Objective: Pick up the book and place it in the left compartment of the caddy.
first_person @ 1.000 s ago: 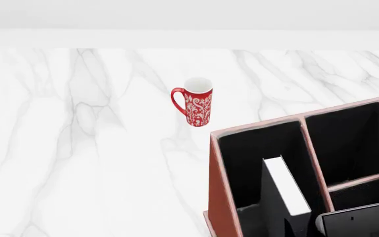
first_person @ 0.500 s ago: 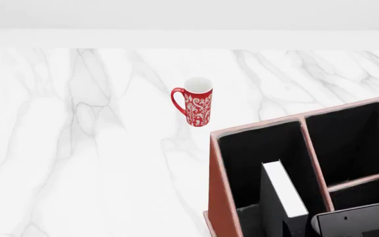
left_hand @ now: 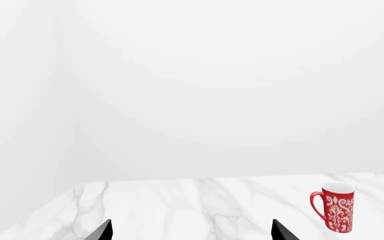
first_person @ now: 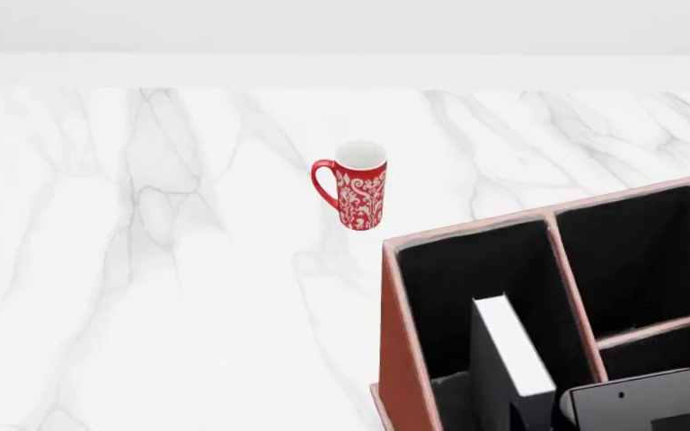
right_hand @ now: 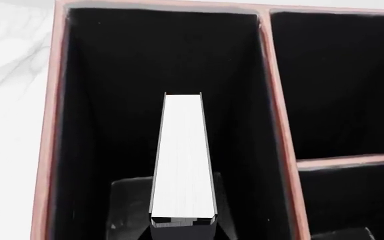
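The reddish-brown caddy with pinkish rims stands at the head view's lower right. The black book, white page edge up, stands upright inside the left compartment, its top below the rim. In the right wrist view my right gripper is shut on the book at its near end, with dark fingers on both covers, inside the left compartment of the caddy. My left gripper is open over bare marble, holding nothing.
A red patterned mug stands on the white marble counter behind and left of the caddy, also in the left wrist view as the mug. Smaller divided sections lie right of the left compartment. My right wrist block hangs over the caddy's near part.
The book has sunk lower into the left compartment, still held by my right gripper, whose wrist block has moved a little down and left. The mug and caddy have not moved.
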Tool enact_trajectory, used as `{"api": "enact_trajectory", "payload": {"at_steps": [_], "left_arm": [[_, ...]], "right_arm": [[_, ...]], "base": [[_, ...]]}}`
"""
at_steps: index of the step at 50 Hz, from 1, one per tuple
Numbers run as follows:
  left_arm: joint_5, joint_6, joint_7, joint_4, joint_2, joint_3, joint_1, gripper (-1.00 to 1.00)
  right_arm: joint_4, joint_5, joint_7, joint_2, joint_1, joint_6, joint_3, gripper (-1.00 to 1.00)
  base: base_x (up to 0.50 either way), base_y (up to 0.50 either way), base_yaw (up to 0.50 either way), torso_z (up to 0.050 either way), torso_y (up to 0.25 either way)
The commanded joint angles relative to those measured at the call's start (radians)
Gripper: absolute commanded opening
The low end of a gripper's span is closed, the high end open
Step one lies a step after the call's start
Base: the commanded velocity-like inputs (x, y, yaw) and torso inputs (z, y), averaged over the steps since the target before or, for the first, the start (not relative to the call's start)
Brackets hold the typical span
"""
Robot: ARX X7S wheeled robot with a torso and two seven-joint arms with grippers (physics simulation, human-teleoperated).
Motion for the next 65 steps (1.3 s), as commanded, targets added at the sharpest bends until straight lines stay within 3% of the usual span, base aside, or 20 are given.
{"api": "enact_trajectory", "payload": {"at_steps": [1,11,12,29,65], "left_arm": [[-0.001,0.002,-0.003,0.001,-0.003,0.002,0.001,1.00],[0.002,0.006,-0.005,-0.002,-0.004,0.007,0.001,1.00],[0.002,0.007,-0.004,-0.002,-0.005,0.008,0.001,1.00],[-0.002,0.007,-0.010,0.001,-0.010,0.010,0.001,1.00],[-0.006,0.017,-0.023,0.013,-0.022,0.011,0.010,1.00]], "right_arm": [[-0.007,-0.060,-0.017,-0.004,0.014,0.000,0.012,-1.00],[0.008,-0.067,-0.019,-0.012,0.016,-0.011,0.010,-1.00],[0.002,-0.061,-0.019,-0.010,0.013,-0.006,0.010,1.00],[-0.032,-0.031,-0.008,0.000,0.008,0.000,0.029,1.00],[-0.390,0.159,0.136,0.121,-0.036,0.018,0.193,1.00]], "base": [[0.00,0.00,0.00,0.000,0.000],[0.00,0.00,0.00,0.000,0.001],[0.00,0.00,0.00,0.000,0.011],[0.00,0.00,0.00,0.000,0.000],[0.00,0.00,0.00,0.000,0.000]]}}
